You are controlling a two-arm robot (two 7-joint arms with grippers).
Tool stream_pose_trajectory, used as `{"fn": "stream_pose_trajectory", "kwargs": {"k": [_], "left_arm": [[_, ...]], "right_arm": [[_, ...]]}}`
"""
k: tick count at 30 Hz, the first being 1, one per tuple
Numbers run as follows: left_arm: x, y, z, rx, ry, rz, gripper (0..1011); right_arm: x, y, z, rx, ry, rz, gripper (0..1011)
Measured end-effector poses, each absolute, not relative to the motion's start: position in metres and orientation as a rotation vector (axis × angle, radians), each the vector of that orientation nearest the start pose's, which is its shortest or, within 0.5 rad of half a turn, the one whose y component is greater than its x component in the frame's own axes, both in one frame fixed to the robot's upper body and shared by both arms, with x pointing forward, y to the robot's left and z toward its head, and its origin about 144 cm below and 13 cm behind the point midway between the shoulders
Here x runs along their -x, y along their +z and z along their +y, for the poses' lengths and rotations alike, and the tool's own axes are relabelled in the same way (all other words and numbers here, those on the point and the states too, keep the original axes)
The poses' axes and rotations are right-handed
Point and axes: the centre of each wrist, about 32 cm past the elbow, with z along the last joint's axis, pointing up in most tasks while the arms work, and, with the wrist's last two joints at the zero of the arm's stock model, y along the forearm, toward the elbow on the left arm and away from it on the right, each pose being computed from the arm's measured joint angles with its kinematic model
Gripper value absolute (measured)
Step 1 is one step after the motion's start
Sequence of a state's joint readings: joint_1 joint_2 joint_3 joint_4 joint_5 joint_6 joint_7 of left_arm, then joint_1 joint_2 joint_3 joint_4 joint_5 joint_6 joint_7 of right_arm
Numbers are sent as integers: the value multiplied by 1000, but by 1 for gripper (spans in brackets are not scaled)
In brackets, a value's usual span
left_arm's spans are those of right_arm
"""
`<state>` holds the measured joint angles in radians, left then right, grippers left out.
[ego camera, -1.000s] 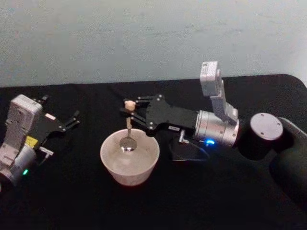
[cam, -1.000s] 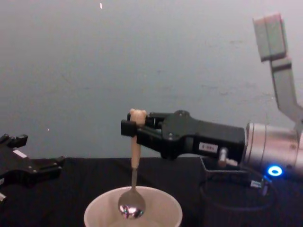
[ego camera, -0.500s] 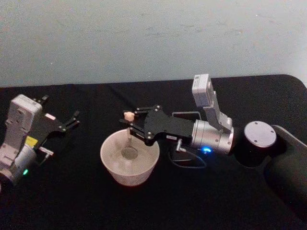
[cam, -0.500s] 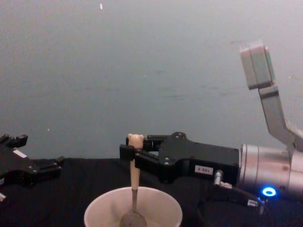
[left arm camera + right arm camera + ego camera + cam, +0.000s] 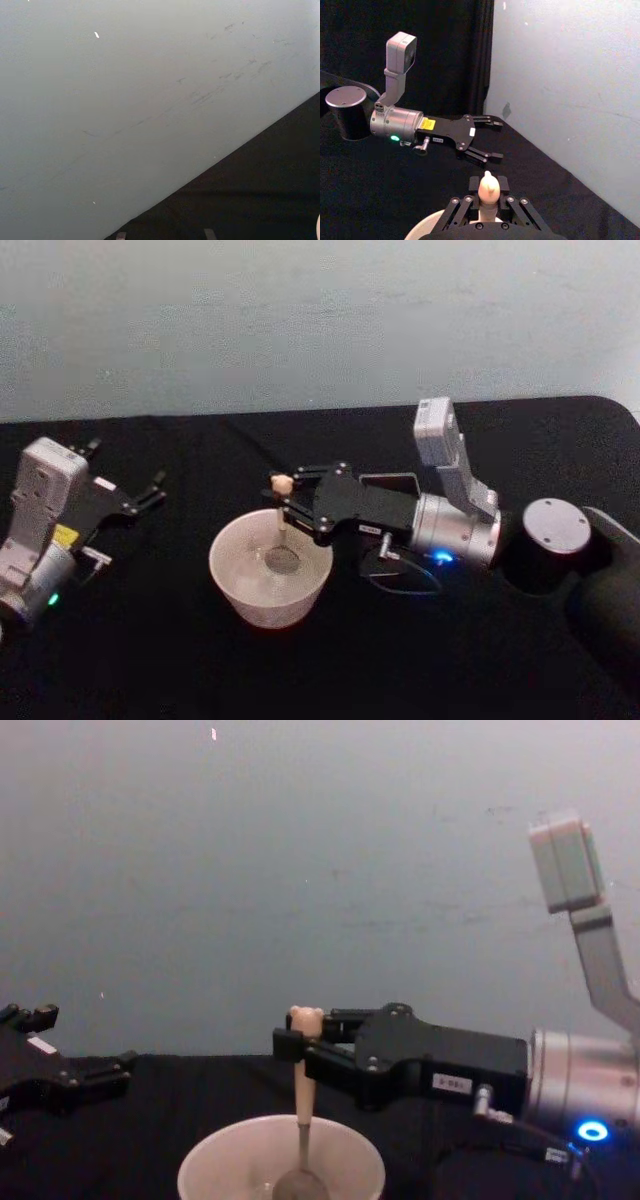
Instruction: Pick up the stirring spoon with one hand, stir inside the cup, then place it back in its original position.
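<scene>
Your right gripper (image 5: 284, 498) reached in from the cup's (image 5: 262, 606) right side and hung over its far rim. Its jaws were clamped on the spoon (image 5: 281, 508) just below the little bear head. The chest view showed the gripper (image 5: 300, 1046) level, above the cup (image 5: 205, 1175), with the spoon (image 5: 303, 1092) hanging upright. The pale handle crossed the rim line, and the metal neck and round bowl sat low inside the cup, near its middle. Whether the bowl touched the bottom, you could not tell.

In the right wrist view the bear head (image 5: 488, 187) rose between the closed jaws of that gripper (image 5: 489, 206), and a slice of cup rim (image 5: 424, 228) showed beneath.

The holder (image 5: 391, 476) stood to the cup's right, behind the gripper's body, with its thin top edge showing.

Your left gripper (image 5: 126, 464) hung parked above the black desk (image 5: 150, 640), well to the cup's left. Its jaws were spread wide with nothing in them. They were seen also in the chest view (image 5: 86, 1038) and from the right wrist (image 5: 496, 139).
</scene>
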<state>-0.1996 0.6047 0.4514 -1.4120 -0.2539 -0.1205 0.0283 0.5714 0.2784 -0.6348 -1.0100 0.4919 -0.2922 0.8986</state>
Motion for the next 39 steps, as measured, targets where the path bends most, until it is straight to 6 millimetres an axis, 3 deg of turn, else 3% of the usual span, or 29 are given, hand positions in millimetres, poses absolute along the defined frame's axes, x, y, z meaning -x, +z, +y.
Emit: {"fn": "stream_pose_trajectory", "kwargs": {"k": [14, 24, 39], "left_arm": [[-489, 1140, 310, -304, 1248, -285, 1001], [-489, 1140, 310, -305, 1248, -285, 1001], [-489, 1140, 310, -305, 1248, -285, 1001]], "right_arm": [[-563, 1153, -213, -23, -309, -109, 211], [-555, 1152, -204, -40, -265, -86, 211], [-577, 1148, -181, -37, -272, -92, 211]]}}
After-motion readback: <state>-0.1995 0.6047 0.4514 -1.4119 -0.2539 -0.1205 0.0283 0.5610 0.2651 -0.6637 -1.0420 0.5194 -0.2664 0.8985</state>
